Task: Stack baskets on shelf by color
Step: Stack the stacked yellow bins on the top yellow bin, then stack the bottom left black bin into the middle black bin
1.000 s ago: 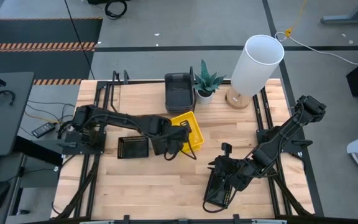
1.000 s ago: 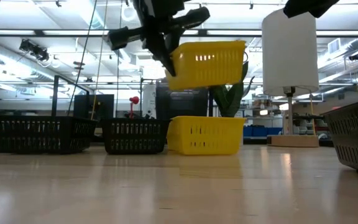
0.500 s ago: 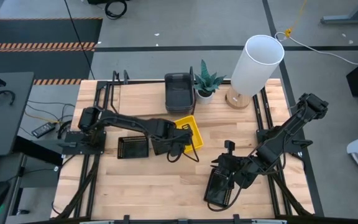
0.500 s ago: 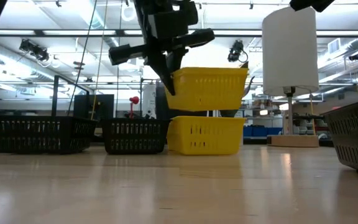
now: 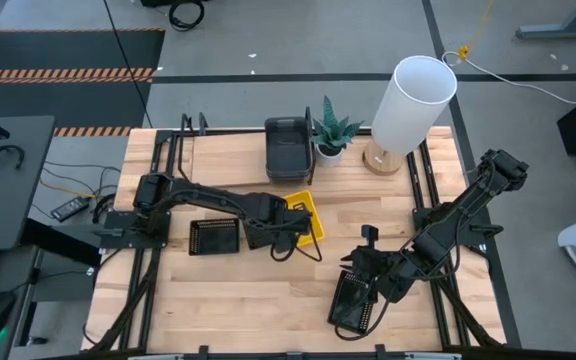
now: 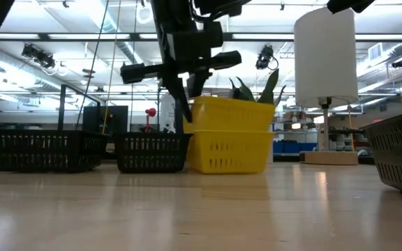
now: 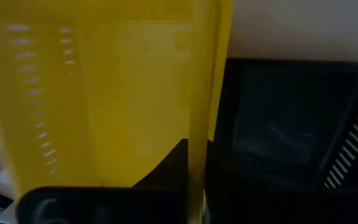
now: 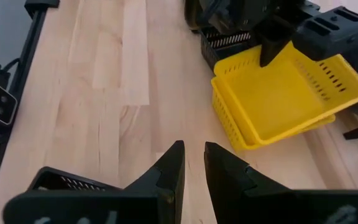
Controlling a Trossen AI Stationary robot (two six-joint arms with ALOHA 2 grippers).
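At table centre, left gripper [image 5: 290, 222] fingers narrowly pinch the upper yellow basket's [image 5: 306, 218] rim; right fingers [image 8: 173, 163] nearly closed, empty.

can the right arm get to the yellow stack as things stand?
Probably not cleanly: the left pincer sits on the yellow stack rim, and the right pincer is empty above a black mesh basket.

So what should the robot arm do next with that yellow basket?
Probably open the left gripper and lift straight up. The top yellow basket already sits nested in the yellow basket underneath, so it looks delivered. The fingers are over its rim, and it sits slightly tilted, so a gentle release seems best.
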